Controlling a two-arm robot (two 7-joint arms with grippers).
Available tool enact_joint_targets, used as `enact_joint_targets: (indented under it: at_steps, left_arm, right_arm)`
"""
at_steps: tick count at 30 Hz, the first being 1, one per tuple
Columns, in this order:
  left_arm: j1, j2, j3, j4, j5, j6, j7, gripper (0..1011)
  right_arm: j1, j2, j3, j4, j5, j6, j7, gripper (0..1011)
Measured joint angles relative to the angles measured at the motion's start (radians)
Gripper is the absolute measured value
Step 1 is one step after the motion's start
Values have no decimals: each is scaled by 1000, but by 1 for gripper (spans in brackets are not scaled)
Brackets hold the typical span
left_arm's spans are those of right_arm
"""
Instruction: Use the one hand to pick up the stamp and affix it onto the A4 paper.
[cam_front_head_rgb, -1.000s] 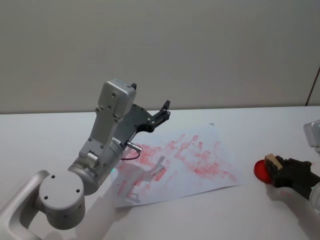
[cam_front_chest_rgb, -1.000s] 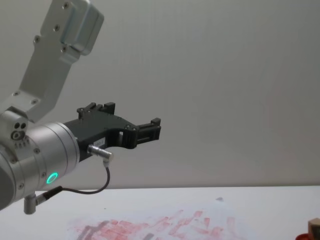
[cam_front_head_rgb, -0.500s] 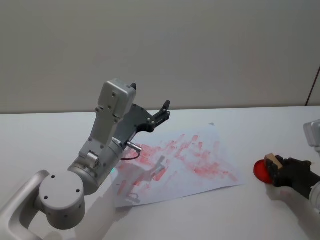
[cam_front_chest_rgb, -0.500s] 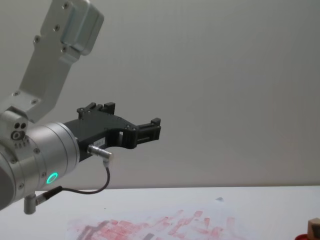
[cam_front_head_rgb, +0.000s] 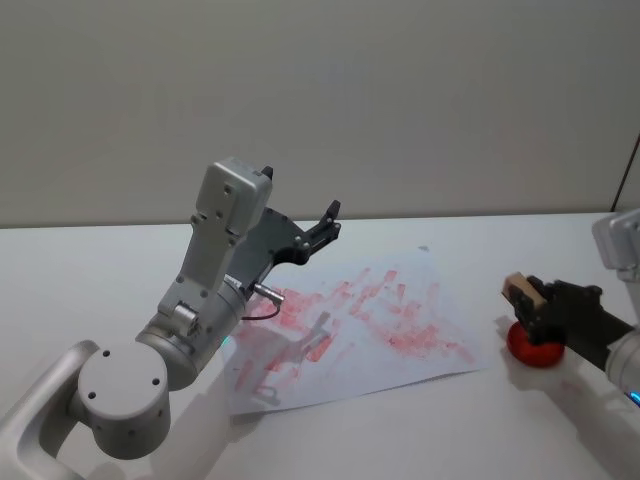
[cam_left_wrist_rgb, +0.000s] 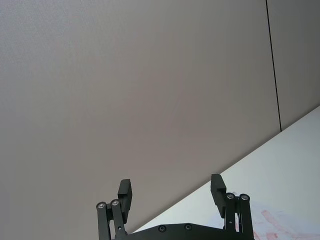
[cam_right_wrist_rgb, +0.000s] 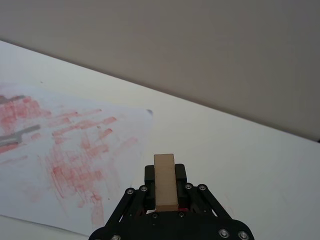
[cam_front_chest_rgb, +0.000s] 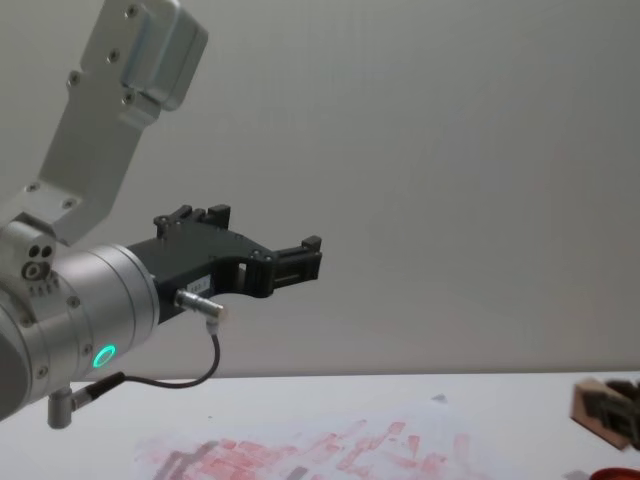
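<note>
My right gripper (cam_front_head_rgb: 530, 303) is clamped on the stamp (cam_front_head_rgb: 520, 290), holding it just above the red pad (cam_front_head_rgb: 535, 347) near the table's (cam_front_head_rgb: 90, 270) right edge. I judge the pickup done. Next I carry the stamp left over the paper (cam_front_head_rgb: 400, 335) mid-table and press it flat. The left gripper (cam_front_head_rgb: 326, 220) hangs parked, fingers spread.

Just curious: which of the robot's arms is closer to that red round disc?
Right. The right gripper, holding the stamp, hovers just above the red disc; the left gripper is held high on the A4 paper's opposite side.
</note>
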Motion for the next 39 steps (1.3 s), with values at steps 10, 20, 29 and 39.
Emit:
enact_joint_targets:
  at_steps: [10,20,29,39]
  left_arm:
    - [0,0,0,0,0,0,0,1001]
    - [0,0,0,0,0,0,0,1001]
    - [0,0,0,0,0,0,0,1001]
    - [0,0,0,0,0,0,0,1001]
  right_arm:
    - [67,-29,-20,35,-35,-71,126,216]
    - [146,-73,-50,127,-58,-95,265,216]
    - [214,-114,-81,243,-90,-79,368,216]
    - [284,-159,-117,380,-143,-52,437,216]
